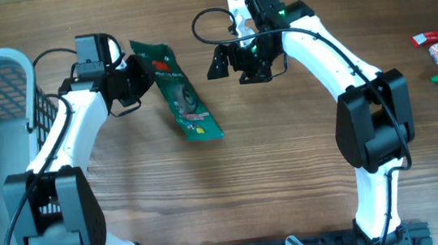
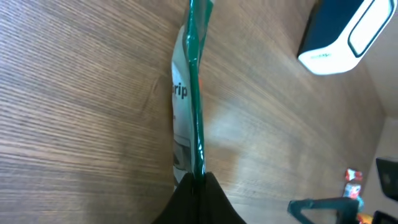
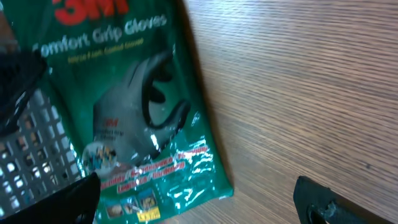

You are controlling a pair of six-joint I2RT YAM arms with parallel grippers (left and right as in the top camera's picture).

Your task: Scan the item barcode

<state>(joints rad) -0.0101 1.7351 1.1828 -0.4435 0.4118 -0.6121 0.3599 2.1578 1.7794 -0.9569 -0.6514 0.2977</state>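
We're pinching the left gripper (image 1: 134, 76) shut on the glove pack's (image 1: 184, 98) upper edge. Its long axis is running diagonally toward us, and the right gripper (image 1: 229, 63) is hanging spread wide just beside it.

glove packet (image 2: 194, 112): seen edge-on beyond the left fingertips (image 2: 214, 205), print mostly hidden
right fingers (image 3: 323, 202): blurred, cut off at bottom edge
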